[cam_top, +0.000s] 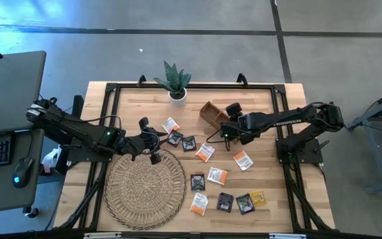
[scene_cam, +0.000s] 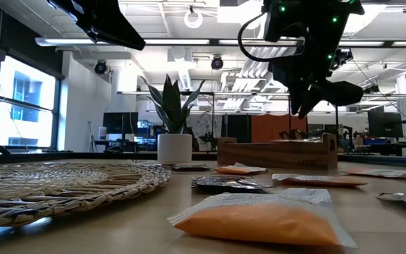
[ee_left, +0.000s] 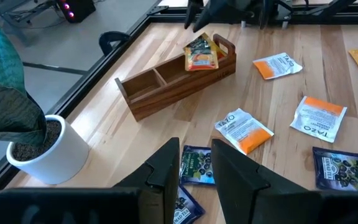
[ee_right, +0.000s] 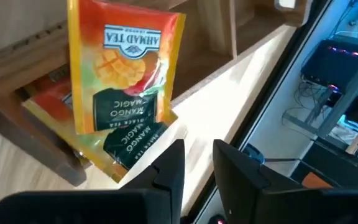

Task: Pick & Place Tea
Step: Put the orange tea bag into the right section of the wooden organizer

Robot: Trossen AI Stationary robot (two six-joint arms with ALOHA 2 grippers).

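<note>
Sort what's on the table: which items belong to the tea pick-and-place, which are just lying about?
Job:
- loose tea sachets on the table
- mango tea sachets already in the wooden tray's end compartment
- wooden divided tray
- right gripper by the tray, empty
- left gripper over the mat's edge

Lying about:
- round woven mat
- potted plant

The right arm reaches across from its base, elbow bent, wrist tipped down. Its right gripper (cam_top: 226, 131) hangs in the air, the two dark fingers (ee_right: 169, 168) standing slightly apart with nothing between them. The left arm is bent and held high, its left gripper (cam_top: 152, 151) likewise narrowly parted and empty.
</note>
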